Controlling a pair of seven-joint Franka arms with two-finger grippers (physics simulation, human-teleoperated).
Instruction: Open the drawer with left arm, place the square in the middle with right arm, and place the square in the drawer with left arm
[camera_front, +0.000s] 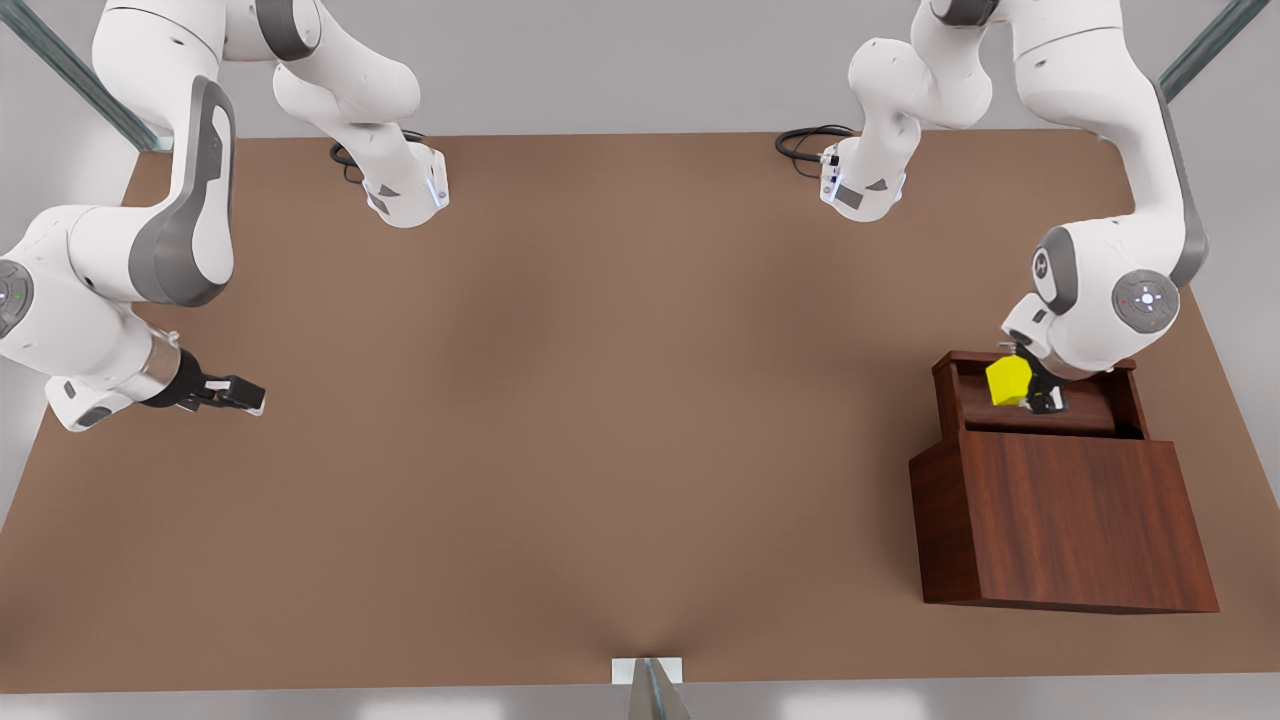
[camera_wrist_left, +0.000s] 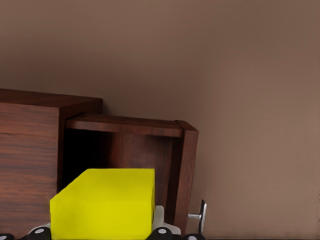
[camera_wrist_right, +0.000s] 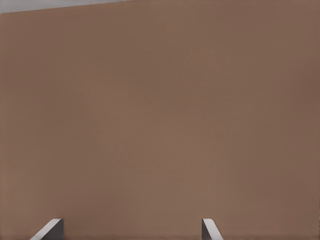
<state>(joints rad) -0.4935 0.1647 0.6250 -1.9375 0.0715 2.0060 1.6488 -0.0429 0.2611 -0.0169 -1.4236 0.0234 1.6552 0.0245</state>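
The left gripper (camera_front: 1040, 398) holds the square (camera_front: 1008, 381) between its fingers, just above the open drawer (camera_front: 1040, 412) of the cabinet (camera_front: 1070, 520). The right gripper (camera_front: 240, 393) waits well apart from the cabinet, over the table (camera_front: 600, 400), fingers spread.

Bright yellow square (camera_front: 1007, 381), reddish-brown wood-grain drawer (camera_front: 1040, 412), plain matte brown worktop (camera_front: 560, 420), white-and-grey arms.

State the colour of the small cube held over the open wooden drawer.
Bright yellow: the small cube shows best in the left wrist view, above the drawer.
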